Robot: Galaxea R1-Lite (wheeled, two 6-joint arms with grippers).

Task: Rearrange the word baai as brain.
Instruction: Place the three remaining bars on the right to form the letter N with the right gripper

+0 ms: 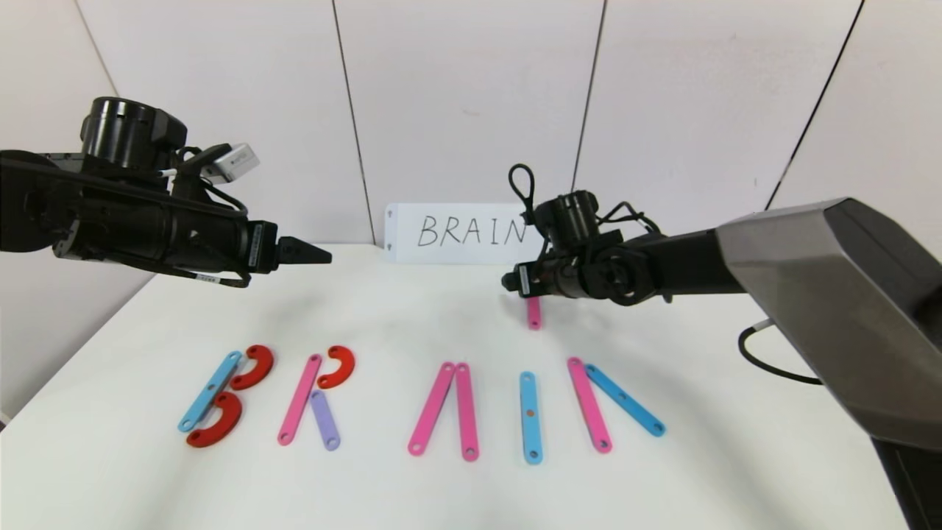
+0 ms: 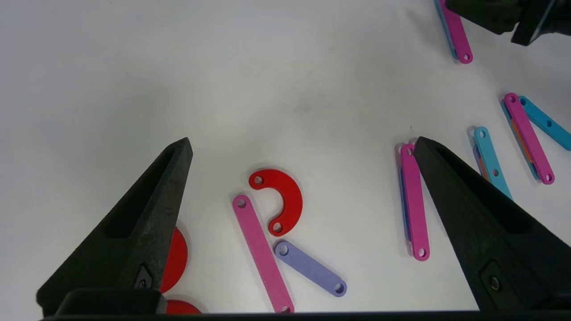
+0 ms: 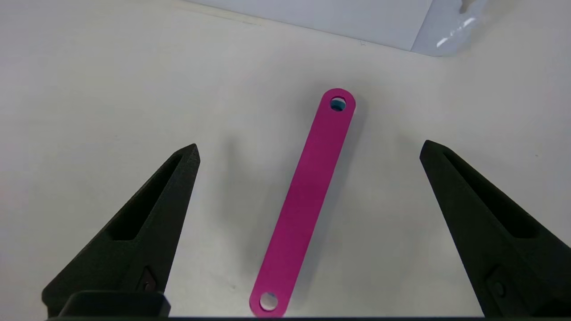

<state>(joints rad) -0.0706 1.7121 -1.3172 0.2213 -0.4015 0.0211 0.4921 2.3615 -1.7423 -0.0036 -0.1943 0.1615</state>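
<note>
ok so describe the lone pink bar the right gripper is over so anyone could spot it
Start at the white BRAIN card standing at the back of the table. Just in front of its right end, under the open right gripper, lies a pink bar. Unlike the other bars, it lies alone, behind the letter row and part of no letter.

A white surface (image 1: 412,309) carries everything — matte, faintly shadowed. At the middle of its far edge a white card (image 1: 460,232) stands upright against the wall, hand-lettered "BRAIN" in dark marker (two small marks at its left end). Behind, pale wall panels (image 1: 471,96) meet in thin dark seams.
</note>
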